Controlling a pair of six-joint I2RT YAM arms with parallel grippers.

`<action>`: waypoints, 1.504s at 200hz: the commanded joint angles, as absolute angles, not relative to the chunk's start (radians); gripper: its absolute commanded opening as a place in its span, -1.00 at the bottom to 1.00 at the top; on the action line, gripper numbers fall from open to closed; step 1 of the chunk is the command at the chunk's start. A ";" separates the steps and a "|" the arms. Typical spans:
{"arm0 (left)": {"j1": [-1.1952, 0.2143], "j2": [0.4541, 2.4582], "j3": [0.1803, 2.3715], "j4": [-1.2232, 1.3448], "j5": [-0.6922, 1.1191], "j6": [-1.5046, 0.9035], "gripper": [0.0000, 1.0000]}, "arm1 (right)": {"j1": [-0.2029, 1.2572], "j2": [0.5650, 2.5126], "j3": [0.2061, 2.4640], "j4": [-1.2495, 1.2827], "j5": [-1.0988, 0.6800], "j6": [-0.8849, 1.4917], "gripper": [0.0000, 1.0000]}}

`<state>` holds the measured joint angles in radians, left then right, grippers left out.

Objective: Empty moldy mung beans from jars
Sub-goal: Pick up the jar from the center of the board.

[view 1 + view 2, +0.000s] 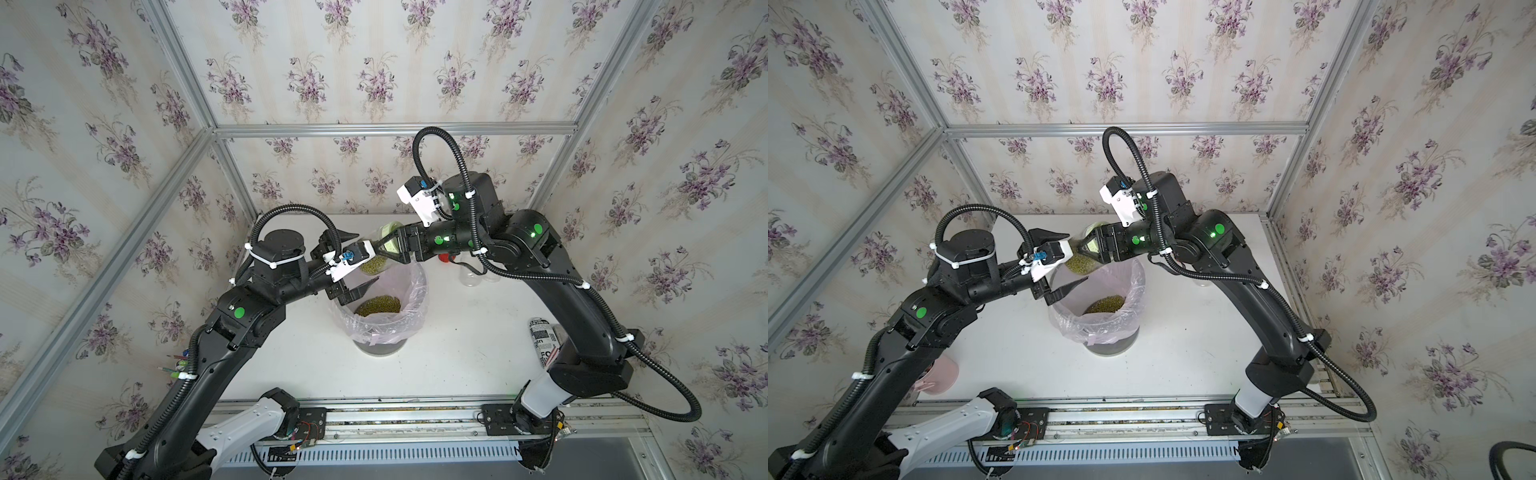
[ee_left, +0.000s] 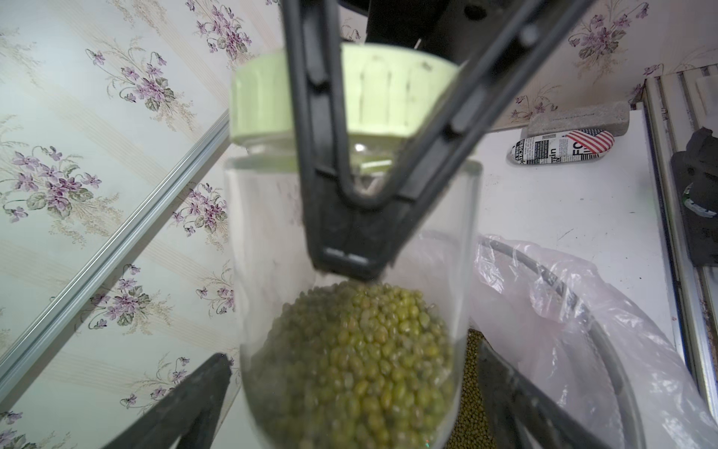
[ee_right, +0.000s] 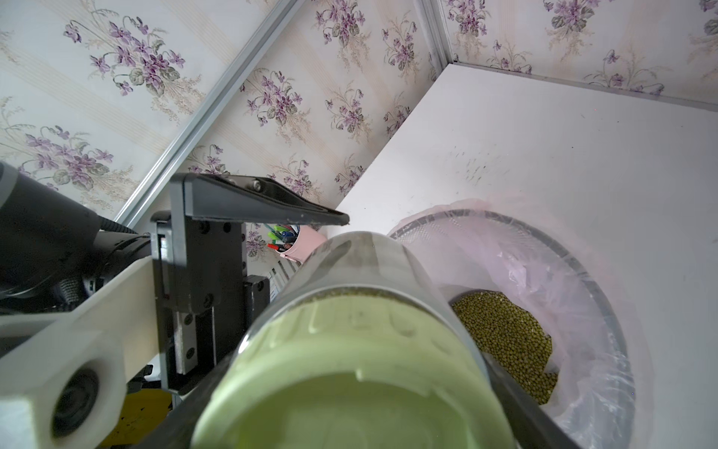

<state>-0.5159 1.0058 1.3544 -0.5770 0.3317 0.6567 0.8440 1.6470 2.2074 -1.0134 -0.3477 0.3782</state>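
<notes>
**A:** What lies nearest the bench's front edge?

**B:** The pink cup of pens; the bin (image 1: 380, 347) is well apart from that edge, with mung beans (image 1: 378, 305) inside.

**A:** And the jar?

**B:** The jar (image 1: 376, 259) hangs above the bin's far rim. Its long axis is tilted, base lower, and the lid (image 2: 256, 105) is on. The right jaws clamp it from the lid end. The left jaws gape wide around the base.

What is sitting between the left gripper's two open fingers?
The clear jar, its end full of mung beans, in the left wrist view; the right gripper holds it near the lid.
</notes>
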 commanded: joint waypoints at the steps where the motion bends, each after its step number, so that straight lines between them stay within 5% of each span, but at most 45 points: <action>1: -0.515 1.007 1.350 -0.526 0.332 0.635 0.99 | 0.855 1.655 2.204 -0.894 -0.353 0.394 -0.06; 207: -0.515 1.035 1.346 -0.509 0.284 0.592 0.94 | 0.907 1.604 2.100 -0.783 -0.338 0.382 -0.08; 301: -0.515 1.032 1.356 -0.509 0.292 0.585 0.03 | 0.907 1.596 2.072 -0.781 -0.305 0.383 -0.09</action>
